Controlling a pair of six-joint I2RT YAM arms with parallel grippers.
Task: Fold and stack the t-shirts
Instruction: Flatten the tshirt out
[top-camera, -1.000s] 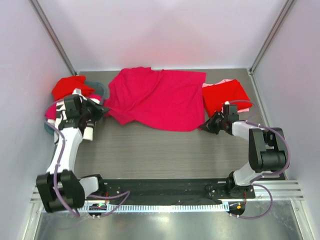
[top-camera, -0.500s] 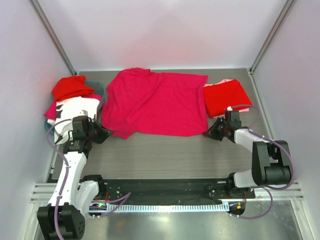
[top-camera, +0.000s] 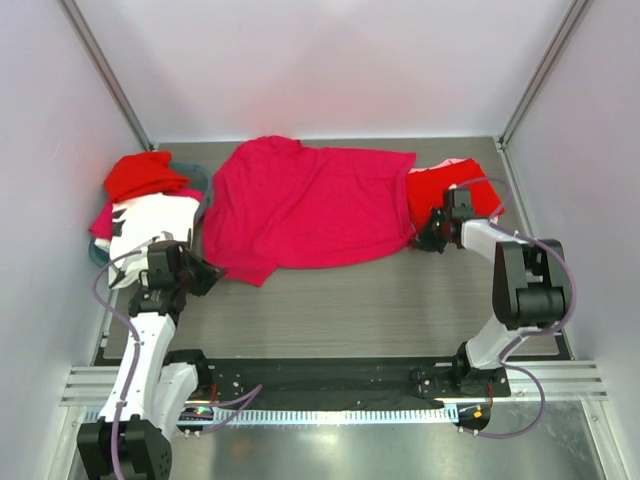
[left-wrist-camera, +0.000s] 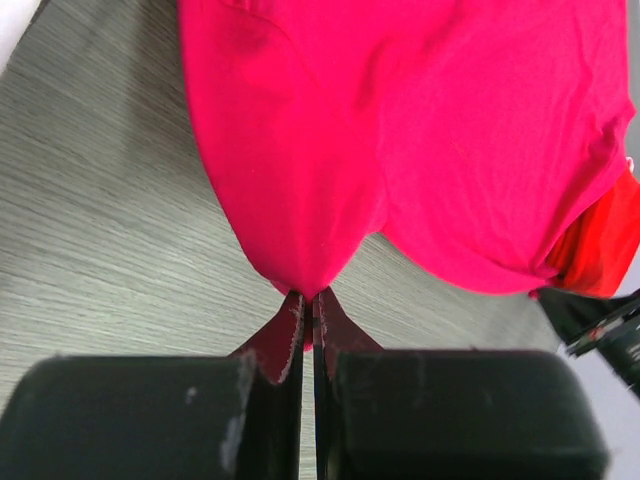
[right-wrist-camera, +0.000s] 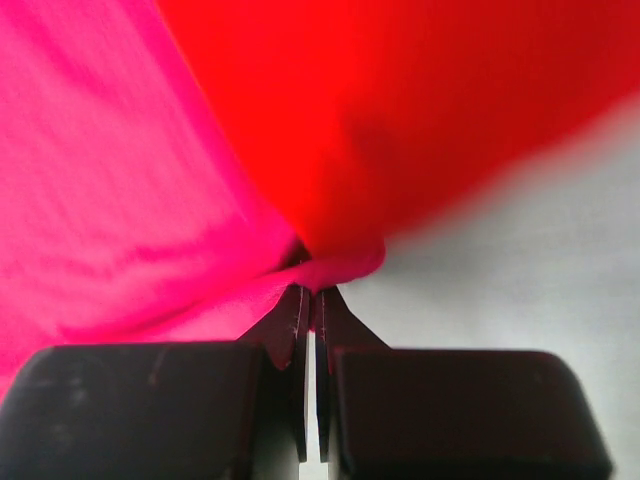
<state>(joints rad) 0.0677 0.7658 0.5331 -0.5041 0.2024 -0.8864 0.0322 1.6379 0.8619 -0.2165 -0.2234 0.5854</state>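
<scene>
Magenta t-shirt (top-camera: 310, 205) is spread at upper centre of the desk (top-camera: 350, 300), clamped at its lower-left corner by the left end effector (top-camera: 210, 274) and at its right hem by the right end effector (top-camera: 422, 240), where the adjacent red shirt (top-camera: 470, 188) could be snagged and dragged.

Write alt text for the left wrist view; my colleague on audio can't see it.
The left gripper, jaws shut, pinches the near edge of a pink t-shirt, which fans out away from it across the grey wood-grain table. A sliver of a red garment shows past the shirt's right edge.
</scene>
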